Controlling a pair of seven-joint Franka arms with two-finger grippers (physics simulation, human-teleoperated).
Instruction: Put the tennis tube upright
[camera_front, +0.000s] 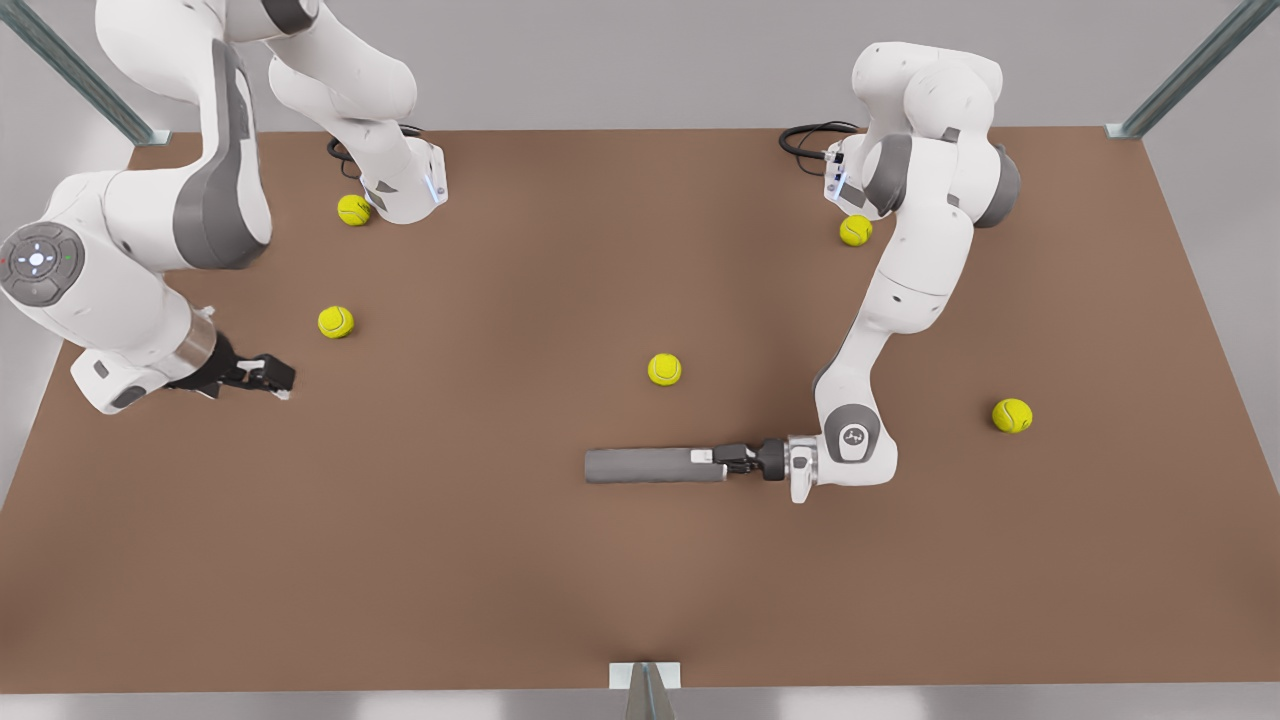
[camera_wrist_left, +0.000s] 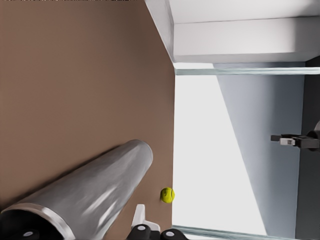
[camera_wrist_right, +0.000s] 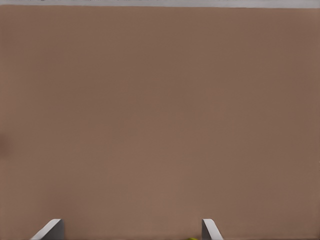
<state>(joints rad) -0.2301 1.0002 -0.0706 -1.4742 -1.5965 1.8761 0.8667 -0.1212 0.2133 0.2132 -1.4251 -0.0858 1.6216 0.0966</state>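
Note:
The tennis tube (camera_front: 650, 466) is a plain grey cylinder lying flat on the brown table (camera_front: 450, 560), near the front and right of centre in the front view. Its silvery-rimmed end (camera_wrist_left: 35, 212) points toward the front view's right. My left gripper (camera_front: 712, 458) reaches in low from that side and is open around the tube's wall at that rimmed end; in the left wrist view one white pad (camera_wrist_left: 138, 216) sits beside the tube (camera_wrist_left: 95, 192). My right gripper (camera_front: 280, 385) waits open over bare table at the front view's left, its fingertips (camera_wrist_right: 50, 229) wide apart.
Several yellow tennis balls lie scattered: one (camera_front: 664, 369) just behind the tube, one (camera_front: 1012, 415) beyond the left arm's elbow, one (camera_front: 335, 321) near the right gripper, and two by the arm bases. A bracket (camera_front: 645, 676) marks the front edge.

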